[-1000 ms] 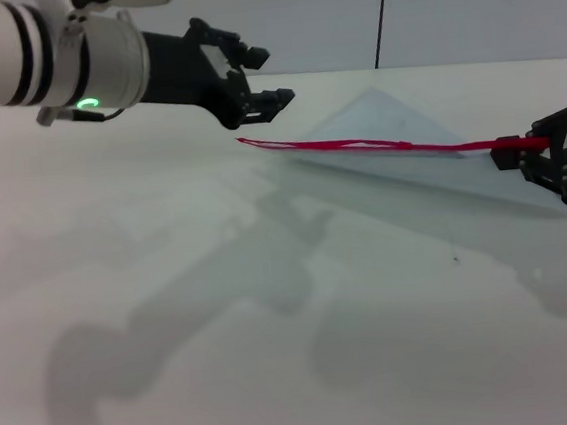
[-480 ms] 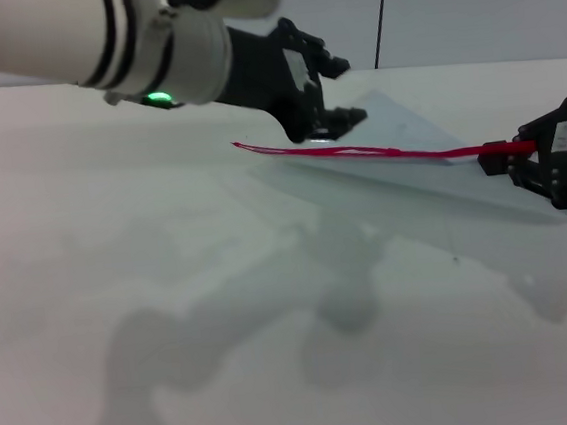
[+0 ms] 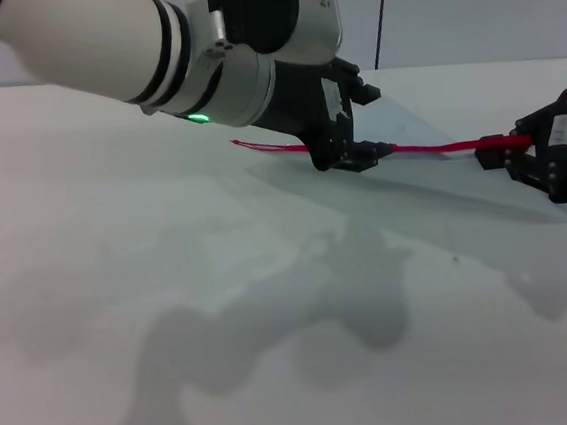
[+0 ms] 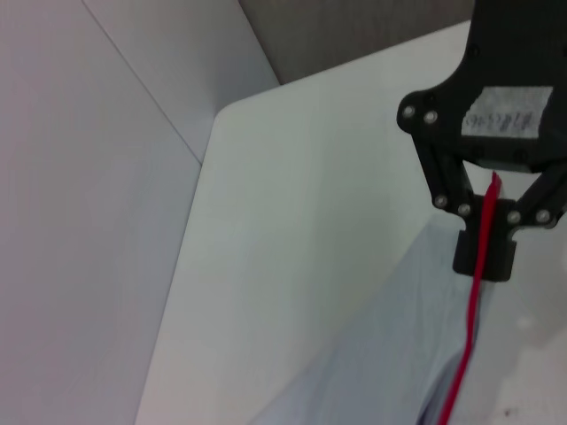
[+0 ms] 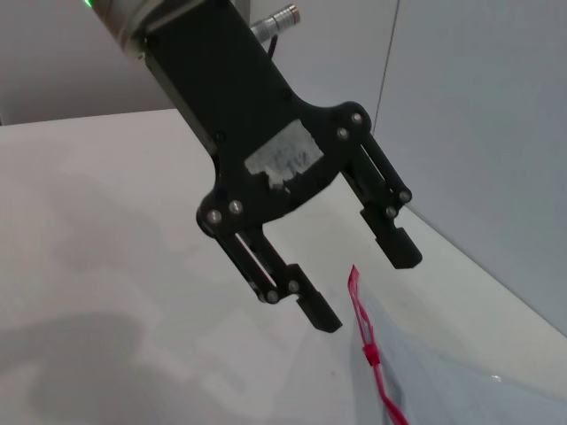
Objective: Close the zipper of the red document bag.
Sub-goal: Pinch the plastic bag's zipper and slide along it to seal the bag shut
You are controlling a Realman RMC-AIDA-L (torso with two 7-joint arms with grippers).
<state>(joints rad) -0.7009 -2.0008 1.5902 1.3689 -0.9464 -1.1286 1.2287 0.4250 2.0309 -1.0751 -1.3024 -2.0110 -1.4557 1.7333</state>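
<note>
The red document bag (image 3: pixel 432 186) hangs slanting down to the white table, a pale translucent pouch, also seen in the left wrist view (image 4: pixel 372 363). Its zipper (image 3: pixel 428 147) runs as a thin red strip raised off the table. My left gripper (image 3: pixel 356 154) is open and hangs over the strip near its left part. The right wrist view shows that left gripper (image 5: pixel 368 289) with its fingers spread just beyond the zipper (image 5: pixel 365 329) end, and a small red slider (image 5: pixel 369 356). My right gripper (image 3: pixel 534 153) is shut on the zipper's right end (image 4: pixel 485 212).
A white table (image 3: pixel 170 284) spreads wide in front of the bag. A grey wall (image 3: pixel 484 2) stands behind the table's far edge. A thin black pole (image 3: pixel 381 12) rises at the back.
My left arm has swung right and down, from beyond the zipper's left end to over the strip. The right gripper has kept its hold, shifting little.
</note>
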